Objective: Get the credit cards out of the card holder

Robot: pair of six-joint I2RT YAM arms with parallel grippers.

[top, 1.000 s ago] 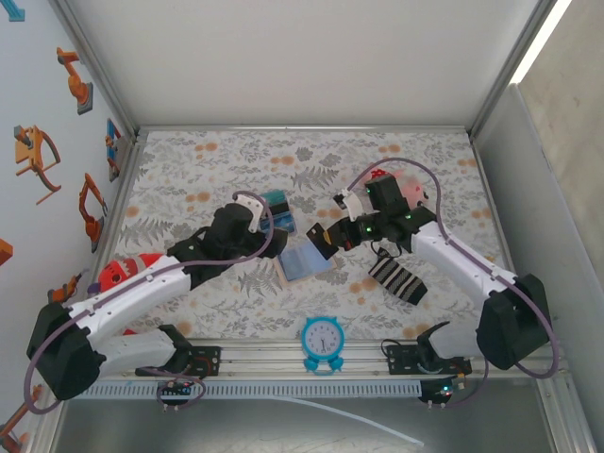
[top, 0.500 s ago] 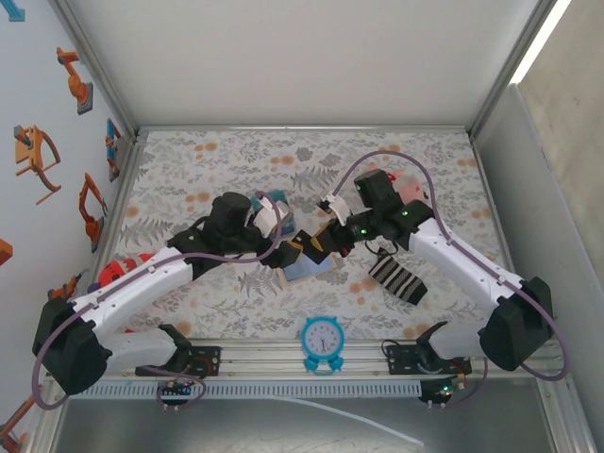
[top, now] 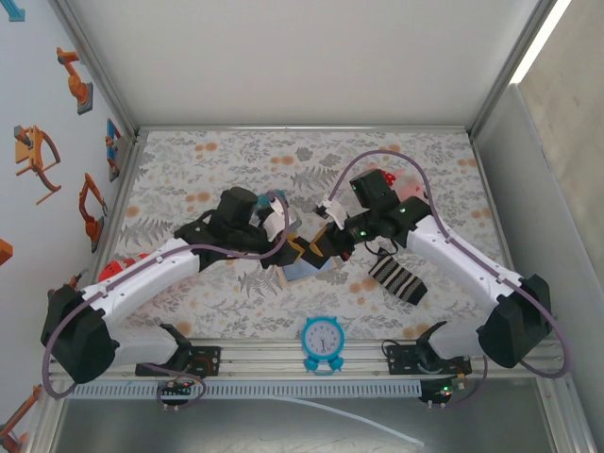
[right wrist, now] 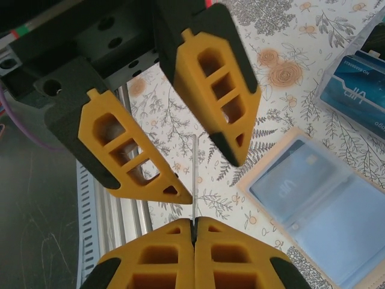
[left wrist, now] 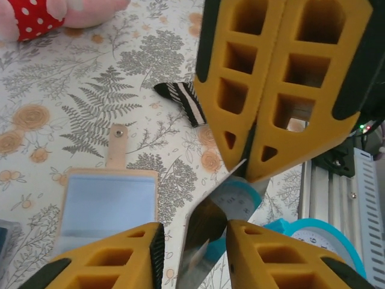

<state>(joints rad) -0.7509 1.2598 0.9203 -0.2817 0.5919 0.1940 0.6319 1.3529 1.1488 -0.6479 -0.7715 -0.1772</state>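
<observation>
Status: your right claw (right wrist: 194, 223) is pressed together on a thin, shiny credit card (left wrist: 203, 238). It holds the card on edge, off the floral-print bench (top: 189, 170), just beside the tan bifold card holder (left wrist: 111, 201).

The holder lies open and flat with its pale blue inside facing up and its snap tab pointing away. Neither claw touches it.

Your left claw (right wrist: 210, 179) is spread, with one yellow finger on each side of the card. I can't tell whether either pad is touching it; there looks to be a gap on both faces.

My read is that this is a mid-air hand-off from right to left, with the receiving pinch not yet made.

What the next move needs:
- Close the left claw squarely on the card's free end, clear of the right fingertips.
- Open the right claw only once the left grip is firm. The card is thin and slick, so a corner pinch will probably let it pivot or drop.
- Then lay it with the blue cards (right wrist: 360, 84) in the clear plastic box beside the holder.

The task isn't finished: a blue card (right wrist: 287, 188) sits in a holder pocket. I can't tell whether the other pocket holds one.
</observation>
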